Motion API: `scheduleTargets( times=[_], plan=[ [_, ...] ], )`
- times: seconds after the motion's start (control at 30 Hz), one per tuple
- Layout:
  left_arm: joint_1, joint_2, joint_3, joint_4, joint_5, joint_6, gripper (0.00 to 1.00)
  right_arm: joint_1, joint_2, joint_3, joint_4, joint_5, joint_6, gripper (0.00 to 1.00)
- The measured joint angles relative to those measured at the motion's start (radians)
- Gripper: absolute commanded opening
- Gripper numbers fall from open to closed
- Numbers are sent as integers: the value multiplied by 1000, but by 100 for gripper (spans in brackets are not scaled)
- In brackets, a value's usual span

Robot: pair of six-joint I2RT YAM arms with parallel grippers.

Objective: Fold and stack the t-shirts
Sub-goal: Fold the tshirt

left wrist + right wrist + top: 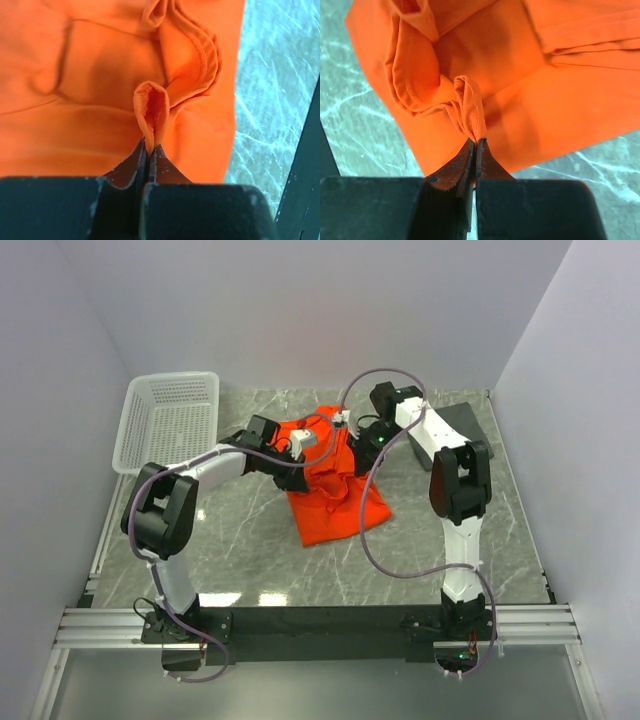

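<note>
**State.** The bright orange short-sleeved cloth t-shirt (340,508) lies bunched near the middle of the grey marble-patterned counter (250,560), a little toward its far edge. The plain dark grey cloth t-shirt (465,418) sits at the far right corner, partly hidden by the right arm. The white plastic lattice basket (170,425) stands at the far left corner.

**Grippers.** The left gripper (148,146) is clamped on a small raised fold of the orange cloth. The right gripper (476,144) is clamped on a similar fold beside a hemmed edge (which part of the garment each fold belongs to cannot be told). In both, the jaws are pressed together with only a thin pinch of fabric between them.

**Hazards from here.**
- Slip: each pinch holds little cloth. A fast lift or a sideways pull may draw the fold out of the jaws.
- Skew: if the two arms rise or travel unevenly, the shirt will probably hang twisted and the fold will land crooked.
- Double layer: either pinch may include a lower layer, so the garment could lift as a lump rather than open flat.
- Over-tension: moving the grippers too far apart would strain the cloth between them.
</note>
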Motion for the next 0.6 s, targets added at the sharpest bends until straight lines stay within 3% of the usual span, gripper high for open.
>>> scheduleTargets(
  times=[0.6],
  plan=[
    [68, 72, 62, -12, -44, -11, 1, 0, 92, 118, 93, 48, 200, 0]
  ],
)
